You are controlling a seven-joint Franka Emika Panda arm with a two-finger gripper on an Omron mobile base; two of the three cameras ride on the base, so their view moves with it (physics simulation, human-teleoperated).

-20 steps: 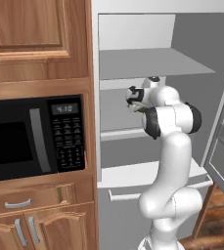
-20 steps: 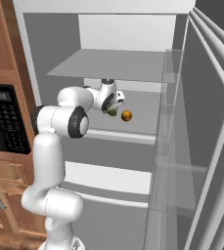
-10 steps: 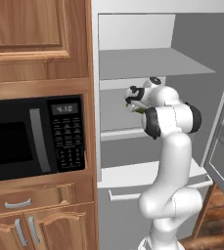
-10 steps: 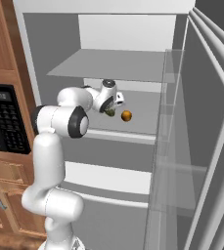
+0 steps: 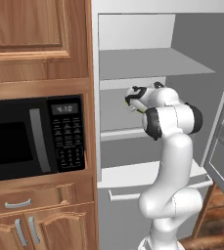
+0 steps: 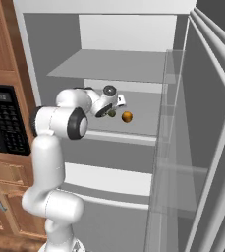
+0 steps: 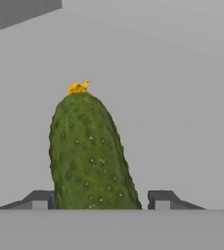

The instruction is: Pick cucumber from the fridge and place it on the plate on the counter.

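1. Half the job at most looks done: the gripper (image 7: 101, 199) is inside the fridge (image 6: 133, 64), its fingers on either side of the cucumber (image 7: 86, 151), which sits centre frame in the hand view.
2. Whether the fingers are clamped on it or just beside it, I cannot tell.
3. Left, by my judgement: lifting it out, then carrying it to the plate on the counter.
4. A grey shelf (image 6: 143, 120) lies under the hand, with a small orange ball (image 6: 127, 116) just right of it in the right base view.
5. At the left of the left base view are a black microwave (image 5: 33, 136) and wooden cabinets (image 5: 35, 39); the glassy door (image 6: 202, 147) stands open at right.
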